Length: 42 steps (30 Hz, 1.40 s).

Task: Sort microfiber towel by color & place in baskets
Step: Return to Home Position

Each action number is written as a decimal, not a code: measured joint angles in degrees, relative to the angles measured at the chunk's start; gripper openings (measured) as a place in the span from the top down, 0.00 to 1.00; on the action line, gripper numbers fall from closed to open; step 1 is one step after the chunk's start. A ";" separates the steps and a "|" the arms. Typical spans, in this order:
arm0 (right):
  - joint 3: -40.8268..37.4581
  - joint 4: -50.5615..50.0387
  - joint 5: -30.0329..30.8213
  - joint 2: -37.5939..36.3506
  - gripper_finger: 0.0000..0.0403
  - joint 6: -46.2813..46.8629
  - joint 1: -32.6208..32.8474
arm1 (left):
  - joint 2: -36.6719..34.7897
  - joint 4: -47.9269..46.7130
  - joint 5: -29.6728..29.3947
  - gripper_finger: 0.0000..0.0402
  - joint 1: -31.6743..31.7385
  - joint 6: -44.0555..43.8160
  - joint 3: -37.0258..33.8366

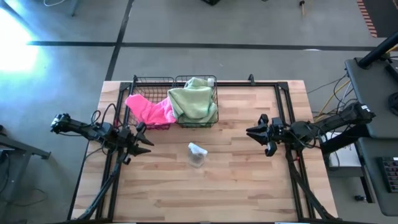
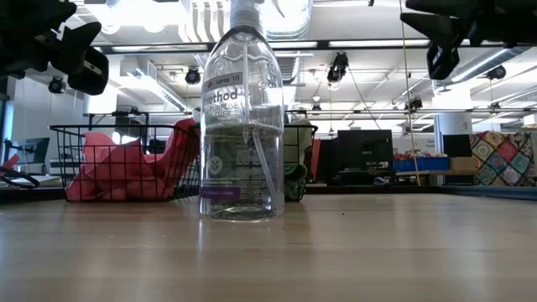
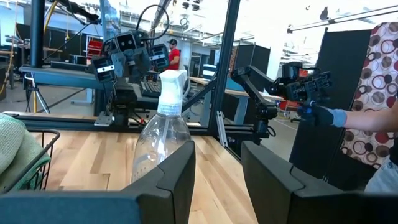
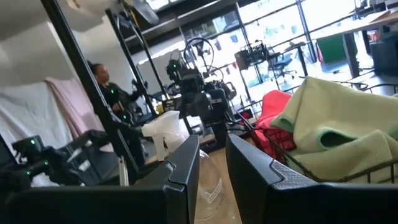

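Two black wire baskets stand side by side at the table's far middle. The left basket holds hot pink towels, which spill over its near rim. The right basket holds pale green towels heaped above its rim. In the low view the pink towels show behind the mesh. My left gripper hovers part open above the table's left side, near the pink basket. My right gripper hovers nearly shut at the right, pointing toward the middle. Both show in their wrist views: left gripper part open, right gripper nearly shut.
A clear spray bottle stands upright at the table's middle between the grippers, large in the low view. A black tube frame runs round the table. A person's gloved hand shows beyond the table's right side.
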 joint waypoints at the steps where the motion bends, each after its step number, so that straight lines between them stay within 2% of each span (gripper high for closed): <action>1: -0.98 1.22 0.08 -0.16 0.82 0.45 0.00 | 0.00 0.00 0.00 0.71 0.00 0.00 0.00; 15: -9.09 12.76 0.12 -0.15 0.82 2.22 0.00 | 0.00 0.00 0.02 0.71 0.01 -0.22 0.00; 22: -9.44 13.28 0.13 -0.14 0.82 1.35 0.00 | 0.00 -0.27 0.02 0.71 0.02 -0.10 0.00; 27: -9.85 11.39 1.57 -0.05 0.82 1.02 0.00 | 0.09 -1.22 0.02 0.71 0.01 0.06 0.00; 35: -9.88 0.86 0.90 -0.05 0.82 -4.03 0.02 | 0.09 -2.14 0.03 0.71 0.02 0.02 0.00; 42: -9.90 -2.94 0.77 -0.08 0.82 -2.93 0.02 | 0.09 -2.14 0.04 0.71 0.00 0.00 0.00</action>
